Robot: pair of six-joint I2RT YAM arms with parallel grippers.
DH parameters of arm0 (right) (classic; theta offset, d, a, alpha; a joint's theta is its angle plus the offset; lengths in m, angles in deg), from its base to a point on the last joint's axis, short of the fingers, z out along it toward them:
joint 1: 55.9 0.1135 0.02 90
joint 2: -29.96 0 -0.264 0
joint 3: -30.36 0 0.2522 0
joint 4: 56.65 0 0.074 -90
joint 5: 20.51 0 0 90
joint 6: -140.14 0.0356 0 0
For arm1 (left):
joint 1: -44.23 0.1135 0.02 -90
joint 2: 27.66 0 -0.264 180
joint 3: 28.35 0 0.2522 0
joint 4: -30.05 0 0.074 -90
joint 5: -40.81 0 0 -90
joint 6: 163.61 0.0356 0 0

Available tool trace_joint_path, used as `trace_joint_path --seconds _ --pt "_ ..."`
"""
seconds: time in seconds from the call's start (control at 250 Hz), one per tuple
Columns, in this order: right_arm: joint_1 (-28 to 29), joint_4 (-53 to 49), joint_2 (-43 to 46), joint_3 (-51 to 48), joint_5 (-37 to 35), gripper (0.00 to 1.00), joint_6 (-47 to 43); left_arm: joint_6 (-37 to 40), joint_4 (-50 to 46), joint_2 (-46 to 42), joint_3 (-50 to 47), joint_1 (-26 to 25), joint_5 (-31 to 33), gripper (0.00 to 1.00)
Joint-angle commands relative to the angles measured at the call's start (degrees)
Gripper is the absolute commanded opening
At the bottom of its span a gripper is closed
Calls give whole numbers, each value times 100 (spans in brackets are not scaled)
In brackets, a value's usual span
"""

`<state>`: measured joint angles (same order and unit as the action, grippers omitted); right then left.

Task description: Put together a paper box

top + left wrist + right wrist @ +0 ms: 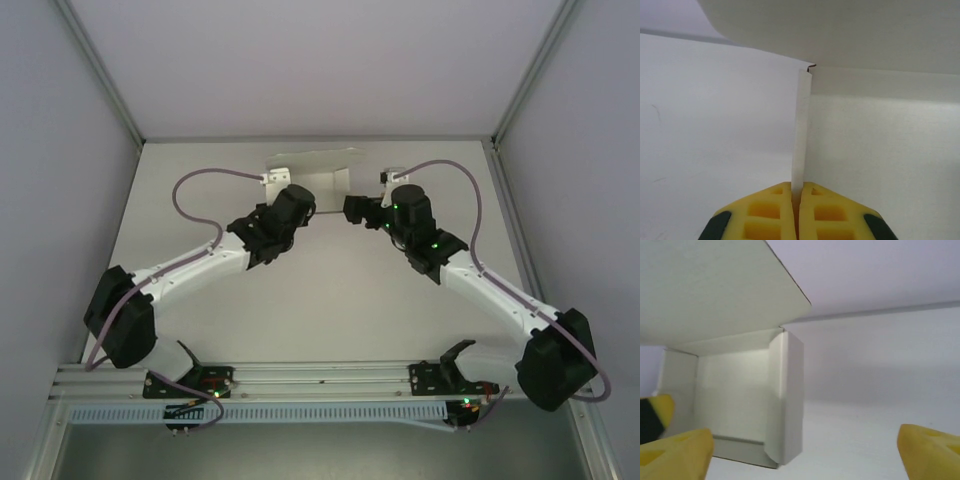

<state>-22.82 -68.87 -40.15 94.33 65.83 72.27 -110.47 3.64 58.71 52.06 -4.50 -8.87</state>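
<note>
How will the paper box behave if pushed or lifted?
Probably floppy: the paper box is thin card, its wall seen edge-on as a sliver in the left tool. Likely light and easily slid. The open lid flap could bend if pushed.

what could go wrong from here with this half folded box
The left gripper pinches a thin wall of the paper box edge-on; a pull could crease or tear it.
The right gripper is open with the box off toward one finger; advancing could shove the box.
The raised lid flap looks unsupported and could get bent.
</note>
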Motion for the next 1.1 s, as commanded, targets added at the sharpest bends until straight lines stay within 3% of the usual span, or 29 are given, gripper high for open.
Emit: trace_joint_path --seconds 0.0,0.192,0.371,0.551,0.751,0.974,1.094 --pt "-97 -1 -358 194 462 89 84 89 341 -241 -96 -7 -107 0" --pt "-512 748 -849 317 1224 78 741 182 405 -276 -172 -20 -136 0" --pt "-707 1594 -1028 201 2266 79 995 283 500 -296 -242 -29 -110 0" --pt "-861 1445 -949 254 2481 79 1228 259 474 -234 -210 -23 -88 0" --pt "-1066 1823 -904 39 2732 61 1562 282 601 -348 -293 -29 -123 0" --pt "-1067 1879 -1300 275 3515 56 1481 363 649 -320 -239 -66 -171 0" --pt "-1082 1851 -1339 245 3366 38 1486 380 674 -348 -238 -70 -174 0"
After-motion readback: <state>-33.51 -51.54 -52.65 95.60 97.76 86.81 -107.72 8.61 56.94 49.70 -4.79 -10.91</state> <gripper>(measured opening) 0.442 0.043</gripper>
